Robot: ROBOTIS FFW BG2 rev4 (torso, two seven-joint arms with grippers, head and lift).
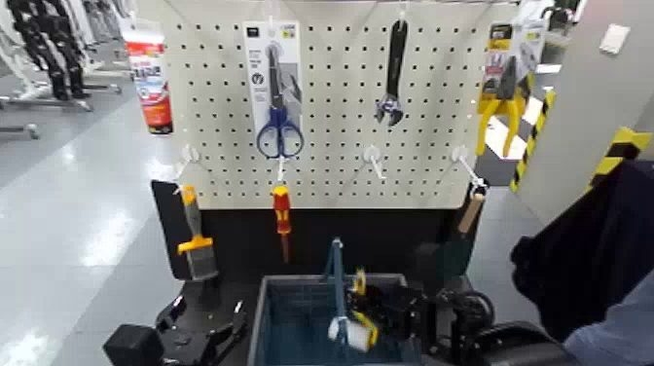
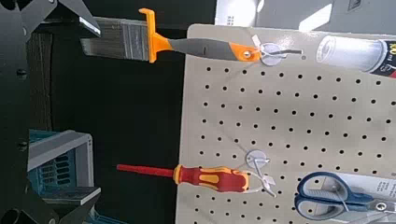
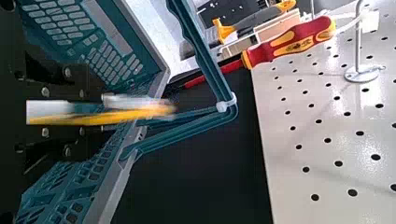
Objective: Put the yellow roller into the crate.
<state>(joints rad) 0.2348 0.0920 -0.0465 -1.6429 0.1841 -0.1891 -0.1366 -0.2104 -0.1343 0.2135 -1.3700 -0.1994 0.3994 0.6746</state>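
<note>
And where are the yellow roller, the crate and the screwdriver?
Yellow roller [image 1: 359, 337]: head view, white sleeve.
Crate [image 1: 302, 279]: head view, far rim.
Screwdriver [image 2: 210, 178]: left wrist view, red-and-yellow handle.

yellow roller [image 1: 356, 335] over crate [image 1: 294, 280]; blue scissors [image 1: 280, 134], black wrench [image 1: 393, 78] on pegboard [image 1: 336, 117].

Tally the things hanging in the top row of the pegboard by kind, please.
Tube: 1
Scissors: 1
Adjustable wrench: 1
Pliers: 1
Total: 4
</note>
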